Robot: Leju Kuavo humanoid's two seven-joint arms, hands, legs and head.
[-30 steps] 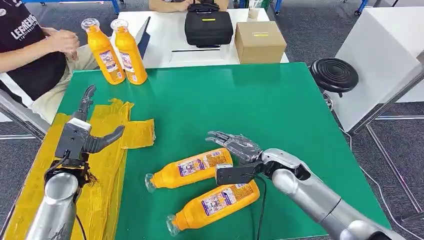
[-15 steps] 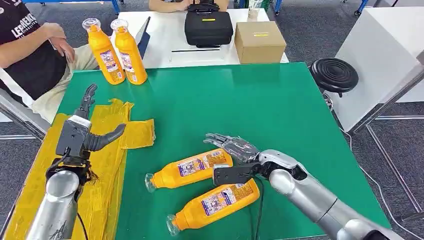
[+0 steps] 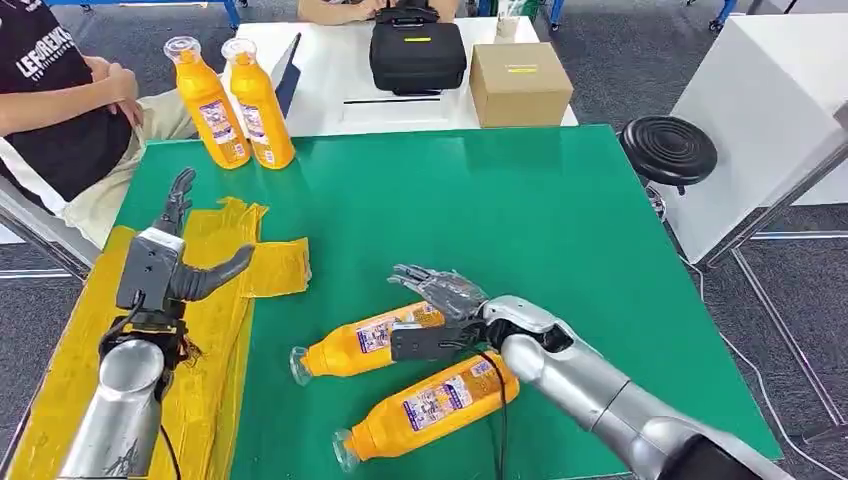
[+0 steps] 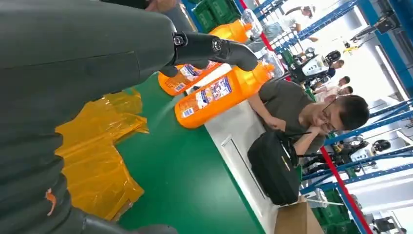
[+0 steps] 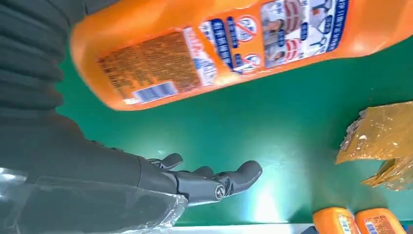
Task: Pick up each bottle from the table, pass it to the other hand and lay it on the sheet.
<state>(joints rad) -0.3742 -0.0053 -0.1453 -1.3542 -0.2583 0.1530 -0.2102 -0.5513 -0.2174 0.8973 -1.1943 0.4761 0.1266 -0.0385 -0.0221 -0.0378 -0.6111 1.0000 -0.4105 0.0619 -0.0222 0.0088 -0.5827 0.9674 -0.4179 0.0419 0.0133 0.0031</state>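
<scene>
Two orange bottles lie on the green table (image 3: 560, 220): one (image 3: 370, 345) nearer the sheet, the other (image 3: 430, 405) by the front edge. My right hand (image 3: 440, 300) hovers with its fingers spread over the base end of the first lying bottle (image 5: 234, 44), its thumb between the two; its fingers (image 5: 209, 183) stretch out straight, holding nothing. Two more orange bottles (image 3: 210, 105) (image 3: 258, 105) stand upright at the far left corner. The yellow sheet (image 3: 215, 300) covers the table's left side. My left hand (image 3: 165, 265) is raised over the sheet, fingers apart and empty.
A person (image 3: 60, 100) sits at the far left corner, close to the standing bottles. Behind the table a white desk holds a black bag (image 3: 417, 52) and a cardboard box (image 3: 518, 82). A black stool (image 3: 668, 148) stands to the right.
My right hand has moved left through the air and a little down, to above the base end of the nearer-the-sheet lying bottle. The left hand has barely moved. The person's arm has shifted.
</scene>
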